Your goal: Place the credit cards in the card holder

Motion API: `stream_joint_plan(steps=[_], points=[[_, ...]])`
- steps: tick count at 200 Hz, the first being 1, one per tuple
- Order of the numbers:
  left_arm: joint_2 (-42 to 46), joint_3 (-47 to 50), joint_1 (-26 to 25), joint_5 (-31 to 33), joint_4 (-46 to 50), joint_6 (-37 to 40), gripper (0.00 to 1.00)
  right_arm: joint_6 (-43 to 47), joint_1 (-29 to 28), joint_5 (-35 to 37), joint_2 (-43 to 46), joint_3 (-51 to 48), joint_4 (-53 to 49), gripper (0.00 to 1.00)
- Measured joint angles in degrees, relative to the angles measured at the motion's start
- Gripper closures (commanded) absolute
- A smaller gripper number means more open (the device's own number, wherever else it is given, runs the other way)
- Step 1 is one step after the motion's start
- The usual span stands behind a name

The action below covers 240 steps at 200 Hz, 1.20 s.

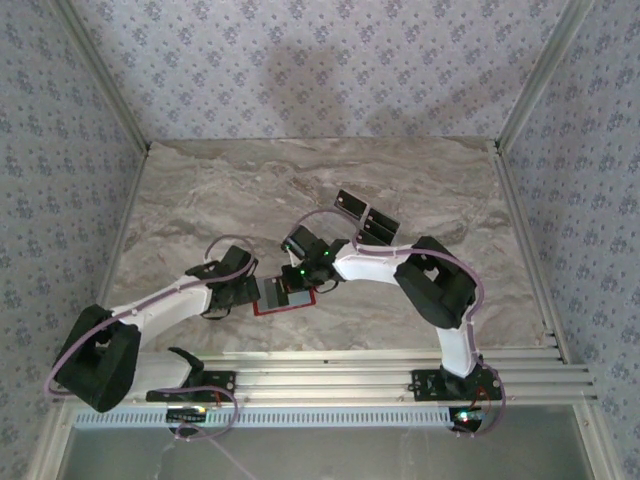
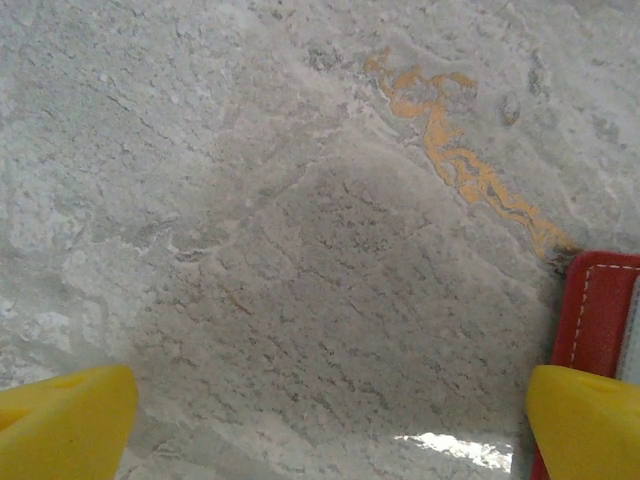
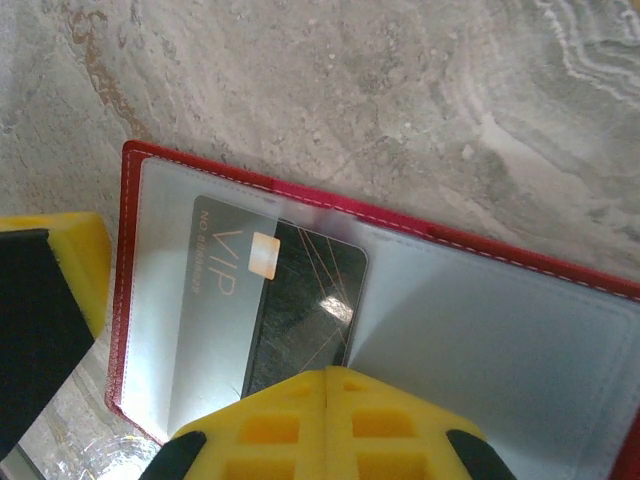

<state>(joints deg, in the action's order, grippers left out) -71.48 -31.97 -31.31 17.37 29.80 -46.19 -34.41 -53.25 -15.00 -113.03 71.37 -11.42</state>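
The right fingers point(image 3: 270, 435) are pressed together against the near edge of a black VIP card point(image 3: 290, 300), which is half inside the clear sleeve of the open red card holder point(image 3: 125, 260). The left fingers point(image 2: 65, 425), spread wide, straddle bare marble tabletop point(image 2: 300, 250) beside the holder. At least three dark cards point(image 1: 365, 212) lie beyond, their details too small to make out. Floral wallpaper point(image 1: 300, 60) surrounds the tabletop.

Lettering "VIP" stands in pale gold on the dark credit card point(image 3: 295, 300), read through the clear pocket of the card holder point(image 3: 124, 260). A smaller line beside it begins "NO"; its digits are illegible.
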Motion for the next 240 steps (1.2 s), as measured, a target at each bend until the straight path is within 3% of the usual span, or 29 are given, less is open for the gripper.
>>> stream_joint_plan(steps=[117, 240], points=[[-1.05, 0.26, -0.61, 0.00, -0.11, 0.00, 0.00, -0.02, -2.36, -2.38, -3.28, 4.76, -0.24, 0.92], [0.24, -3.26, -0.70, 1.84, 2.67, 0.09, 0.00, -0.68, 0.00, -2.38, 1.57, -2.25, 3.45, 0.89]])
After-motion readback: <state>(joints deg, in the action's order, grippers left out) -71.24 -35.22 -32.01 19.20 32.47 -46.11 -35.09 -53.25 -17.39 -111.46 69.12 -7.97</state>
